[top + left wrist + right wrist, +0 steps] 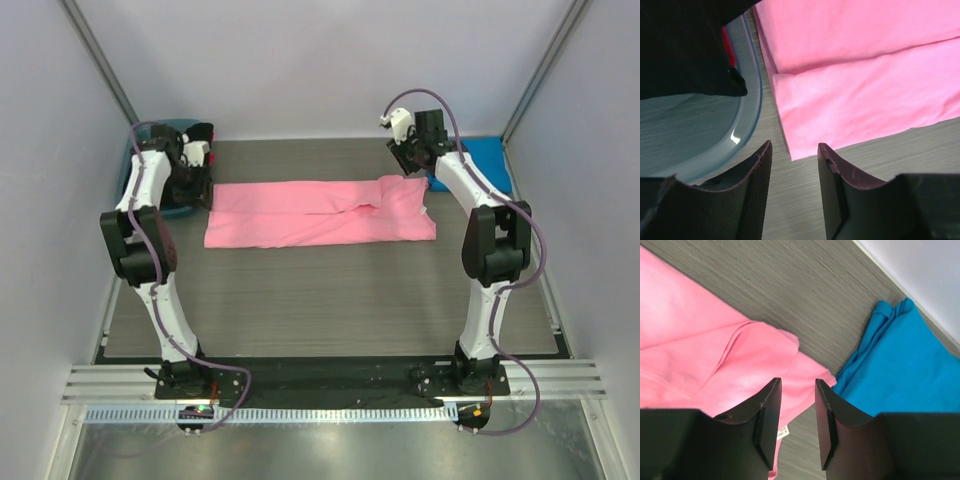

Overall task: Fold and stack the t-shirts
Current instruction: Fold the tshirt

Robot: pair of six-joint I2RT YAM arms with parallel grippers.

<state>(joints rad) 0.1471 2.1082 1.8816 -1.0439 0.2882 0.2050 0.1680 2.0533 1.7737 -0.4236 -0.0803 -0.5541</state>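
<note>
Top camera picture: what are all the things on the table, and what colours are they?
pink t-shirt: one, pink, folded into a long strip across the middle of the table
blue t-shirt: one, bright blue, far right corner, next to the pink t-shirt's end
tub: one, teal, far left corner
table: one, grey wood-grain, under everything
left gripper: one, black, open, above the pink t-shirt's left end
right gripper: one, black, open, above the pink t-shirt's right end

Top camera looks down from behind; both wrist cameras sit close over opposite ends of the pink t-shirt (320,212)
</note>
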